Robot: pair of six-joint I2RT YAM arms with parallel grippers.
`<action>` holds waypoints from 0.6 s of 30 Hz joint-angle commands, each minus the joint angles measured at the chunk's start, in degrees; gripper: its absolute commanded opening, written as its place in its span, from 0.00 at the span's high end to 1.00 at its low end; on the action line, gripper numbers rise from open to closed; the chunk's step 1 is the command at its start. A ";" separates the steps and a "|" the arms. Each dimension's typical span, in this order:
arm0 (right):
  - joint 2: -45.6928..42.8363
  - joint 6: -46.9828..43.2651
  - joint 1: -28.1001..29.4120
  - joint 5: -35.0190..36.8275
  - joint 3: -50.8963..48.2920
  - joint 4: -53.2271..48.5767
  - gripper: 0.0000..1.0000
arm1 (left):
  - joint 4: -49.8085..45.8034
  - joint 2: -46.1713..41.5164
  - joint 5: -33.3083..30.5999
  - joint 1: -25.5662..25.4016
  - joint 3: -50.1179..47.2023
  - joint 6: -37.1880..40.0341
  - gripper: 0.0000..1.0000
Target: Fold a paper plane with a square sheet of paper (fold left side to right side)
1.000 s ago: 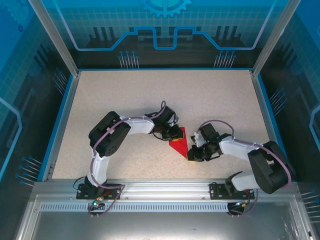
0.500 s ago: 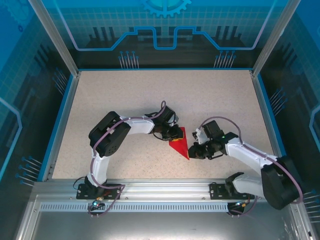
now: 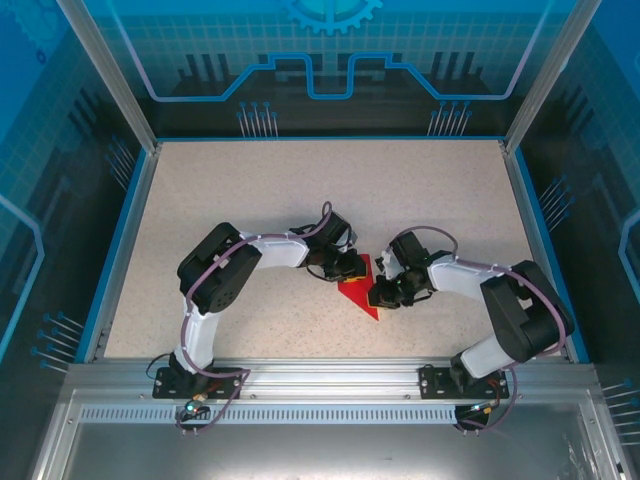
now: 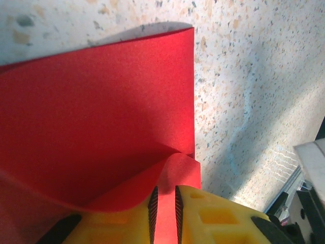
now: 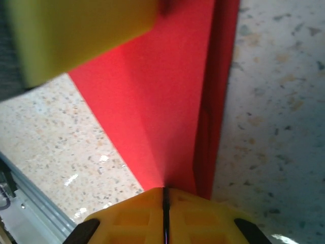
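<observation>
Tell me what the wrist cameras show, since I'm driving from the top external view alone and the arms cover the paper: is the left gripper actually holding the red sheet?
Observer: No. In the left wrist view the left gripper is part open over the red sheet, with a strip of it showing between the yellow fingers.
Operator: Does the sheet lie flat there?
Observer: No. A flap of it curls up off the table into the jaws.
Operator: And the other arm?
Observer: The right gripper is shut, and the sheet's folded edge runs straight into the seam between its fingers.
</observation>
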 commanded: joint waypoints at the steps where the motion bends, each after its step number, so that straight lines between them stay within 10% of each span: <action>1: 1.34 -1.24 -0.83 3.30 -1.32 -1.80 0.91 | -6.34 2.00 -3.39 0.13 -1.48 1.17 0.79; 18: 3.88 -2.44 -2.36 6.68 -2.50 -3.58 1.00 | -2.25 -10.75 -2.82 0.10 -5.69 2.78 0.74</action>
